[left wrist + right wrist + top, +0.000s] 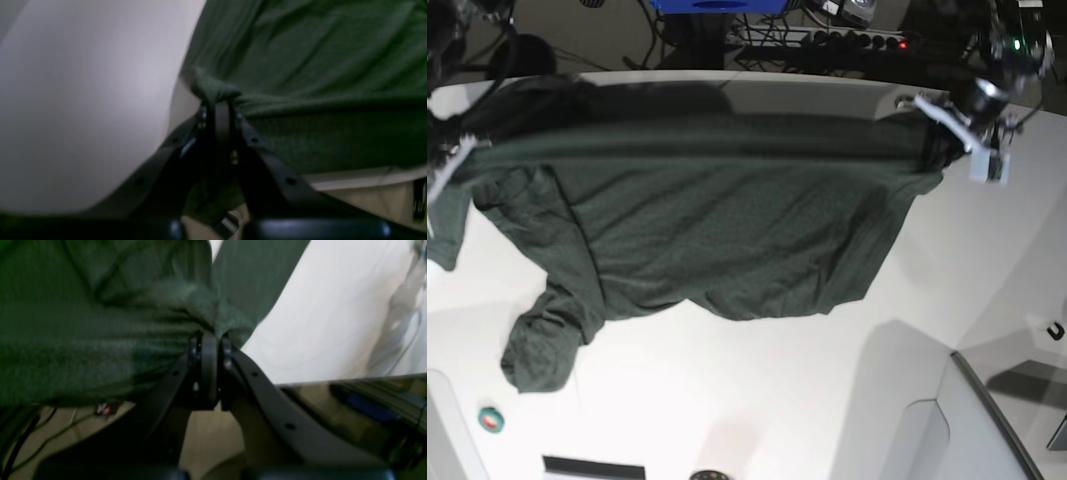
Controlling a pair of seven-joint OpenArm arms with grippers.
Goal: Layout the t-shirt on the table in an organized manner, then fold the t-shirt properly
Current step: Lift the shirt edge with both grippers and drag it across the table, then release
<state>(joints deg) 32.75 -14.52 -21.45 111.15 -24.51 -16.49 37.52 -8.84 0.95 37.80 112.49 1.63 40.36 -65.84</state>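
Observation:
The dark green t-shirt [707, 230] is stretched wide across the white table [777, 400], its far edge lifted taut between both grippers. The rest drapes down onto the tabletop, and one sleeve [537, 345] lies bunched at the near left. My left gripper [217, 101] is shut on a pinched corner of the t-shirt [300, 66]; in the base view this left gripper [932, 125] is at the far right. My right gripper [210, 335] is shut on a bunched fold of the t-shirt [83, 323]; in the base view this right gripper [457, 150] is at the far left.
A small green tape roll [491, 420] lies near the table's front left. A power strip [847, 40] and cables sit beyond the far edge. A slanted grey panel [997, 410] stands at the front right. The floor shows below the table edge in both wrist views.

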